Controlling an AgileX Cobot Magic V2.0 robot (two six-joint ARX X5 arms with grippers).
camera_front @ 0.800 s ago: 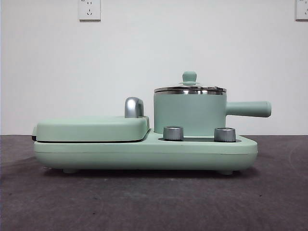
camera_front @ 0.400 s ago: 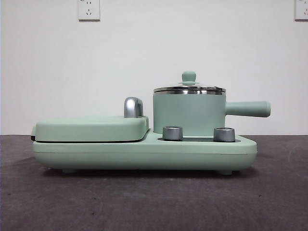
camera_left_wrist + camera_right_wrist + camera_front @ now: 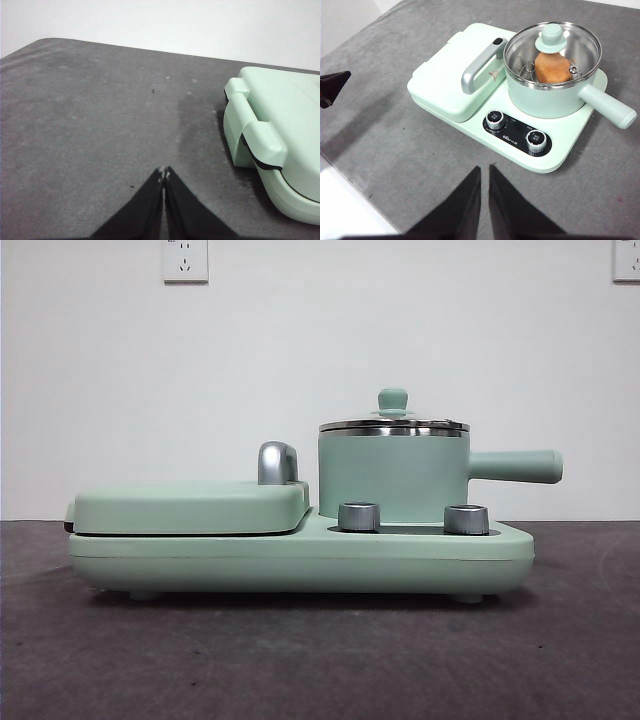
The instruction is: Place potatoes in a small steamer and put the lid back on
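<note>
Only left claw moved since earlier frame | grey worktop, white wall, sockets | potato in steamer, lid on | left claw pinched together, empty, beside appliance's end | right claw narrow, empty, above worktop, well apart from steamer

Left gripper: two matte black jaws, flat wedge shapes tapering to narrow points, small pale scuffs at the tips. Right gripper: same matte black, two long tapering blades with plain smooth faces, wider at the base. Another black pointed tip shows at the edge of the right wrist view. No cables, screws or markings visible.
</note>
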